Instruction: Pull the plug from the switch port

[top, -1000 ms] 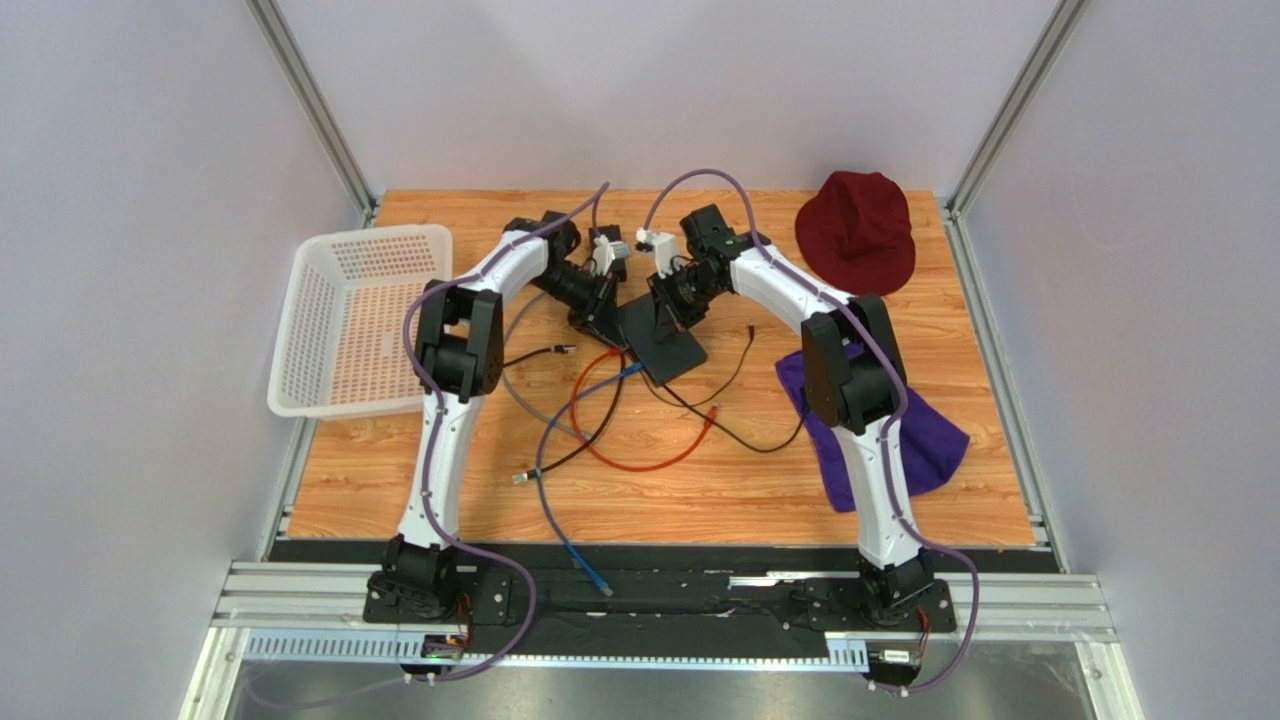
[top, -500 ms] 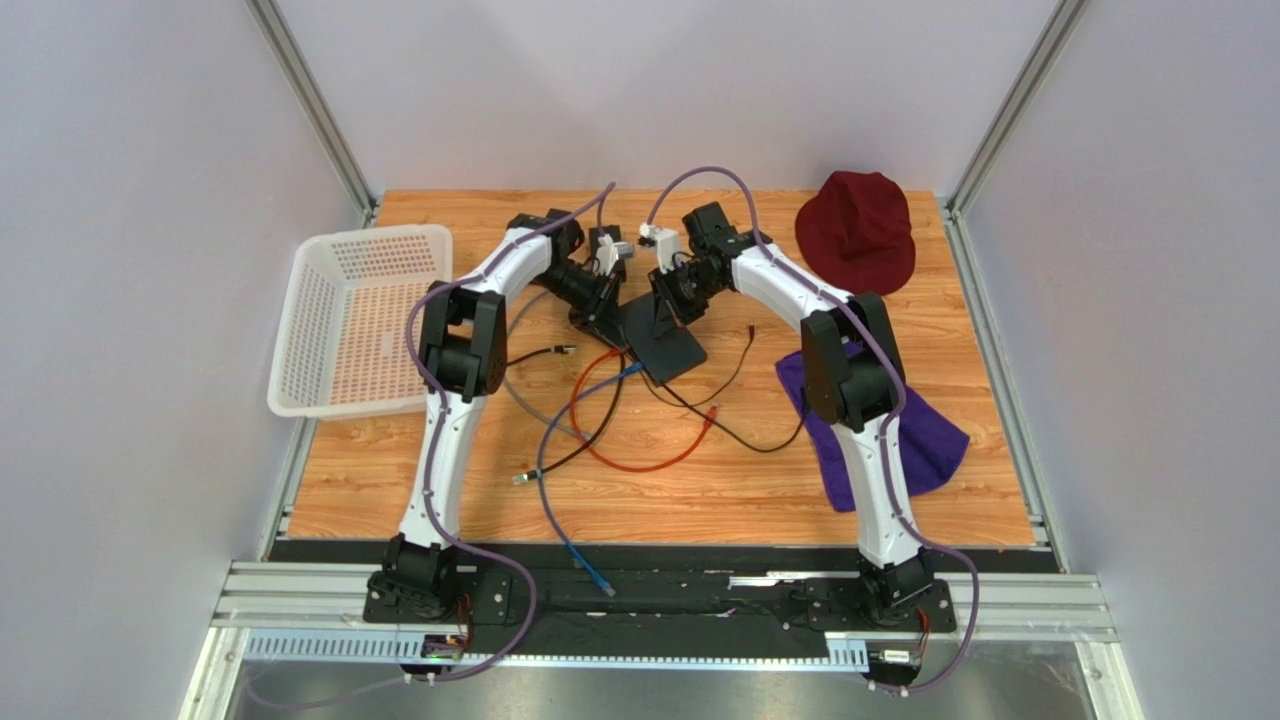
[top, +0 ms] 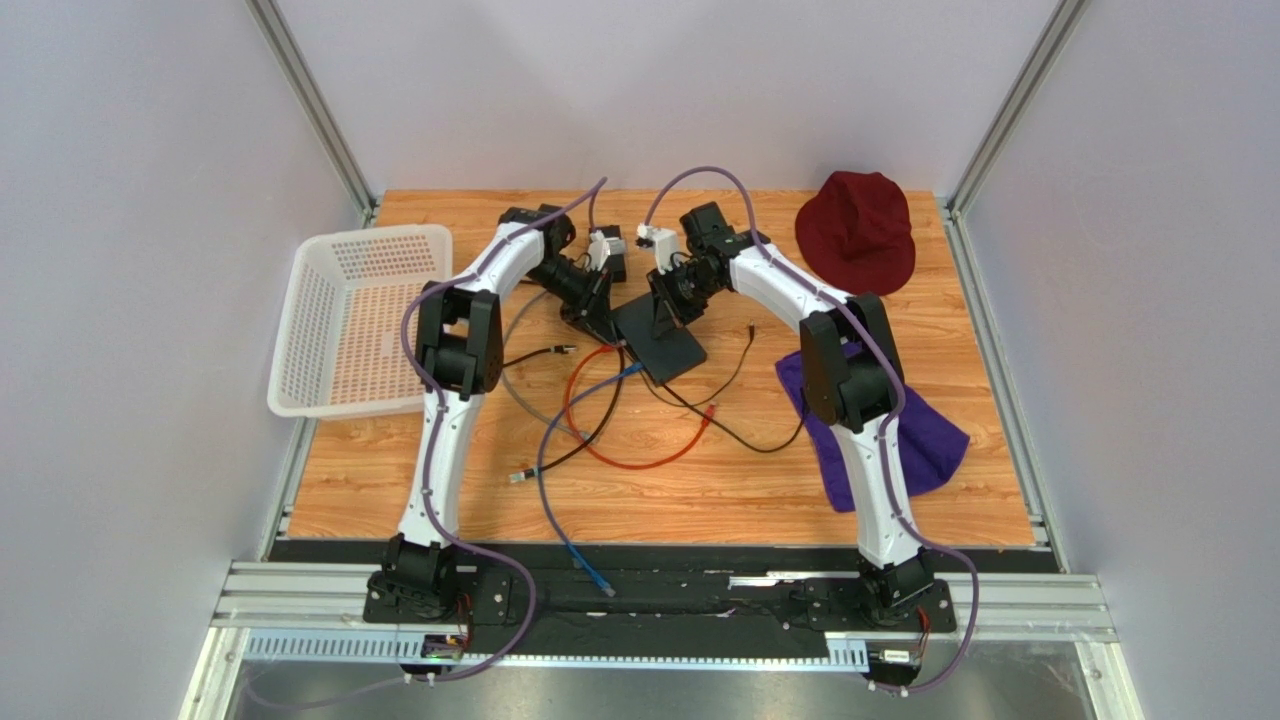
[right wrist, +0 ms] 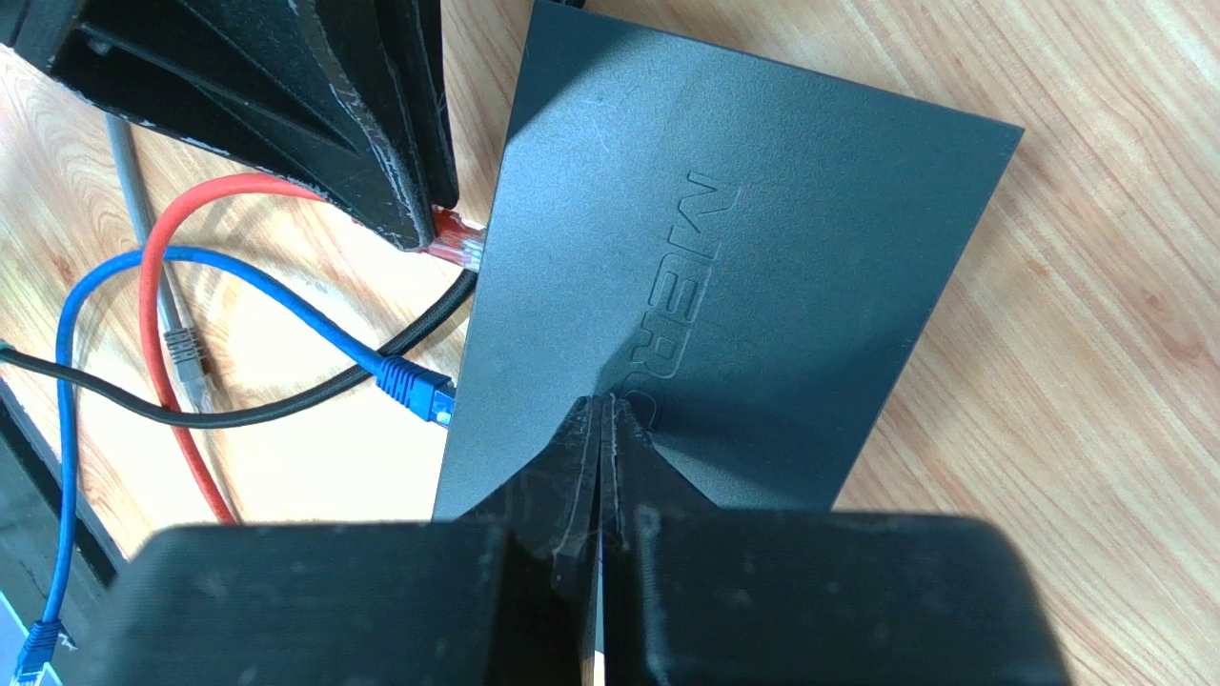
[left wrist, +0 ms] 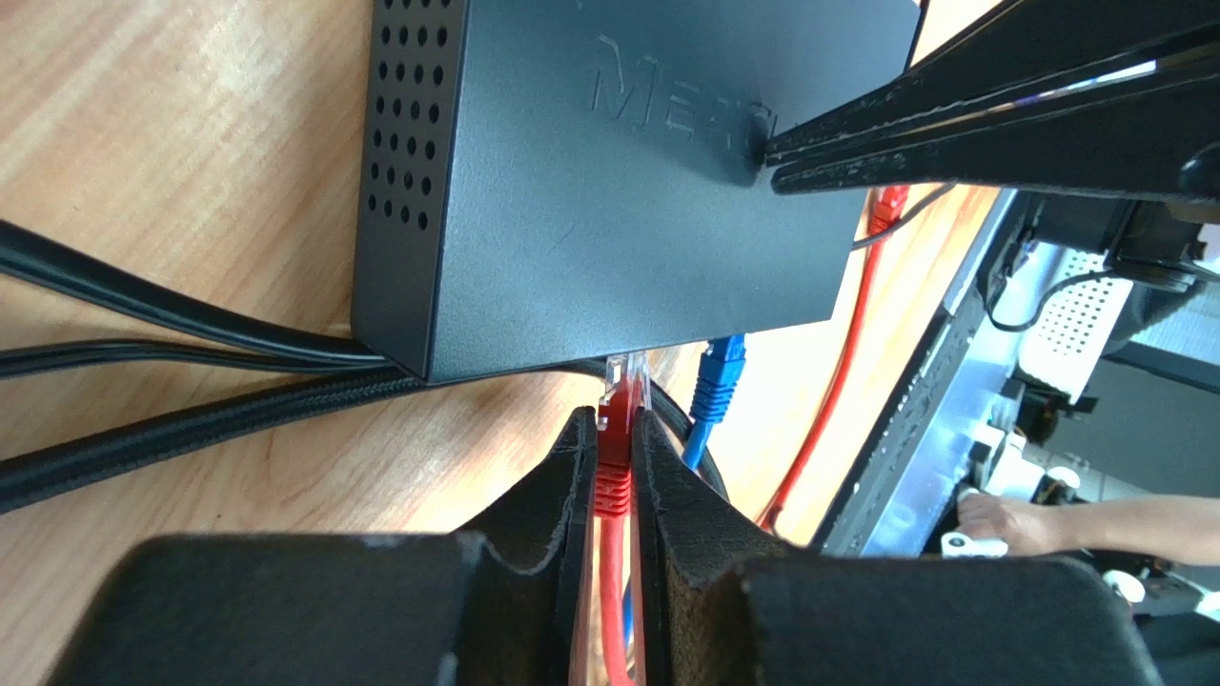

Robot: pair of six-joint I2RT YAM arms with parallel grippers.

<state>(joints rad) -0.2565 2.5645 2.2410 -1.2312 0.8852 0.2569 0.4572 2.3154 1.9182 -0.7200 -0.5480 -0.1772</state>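
Note:
The flat black switch lies mid-table, with the port row on its left edge. In the left wrist view, my left gripper is shut on the red plug. The plug's clear tip sits right at the edge of the switch. I cannot tell whether it is still seated. A blue plug sits in the port beside it. My right gripper is shut, with its tips pressed down on the top of the switch. From there the red plug shows at the left edge, above the blue plug.
A white basket stands at the left. A dark red hat lies at the back right and a purple cloth at the right. Red, blue and black cables loop in front of the switch.
My left arm has shifted slightly left, away from the switch, still shut on the red plug. The right arm and the switch have stayed put.

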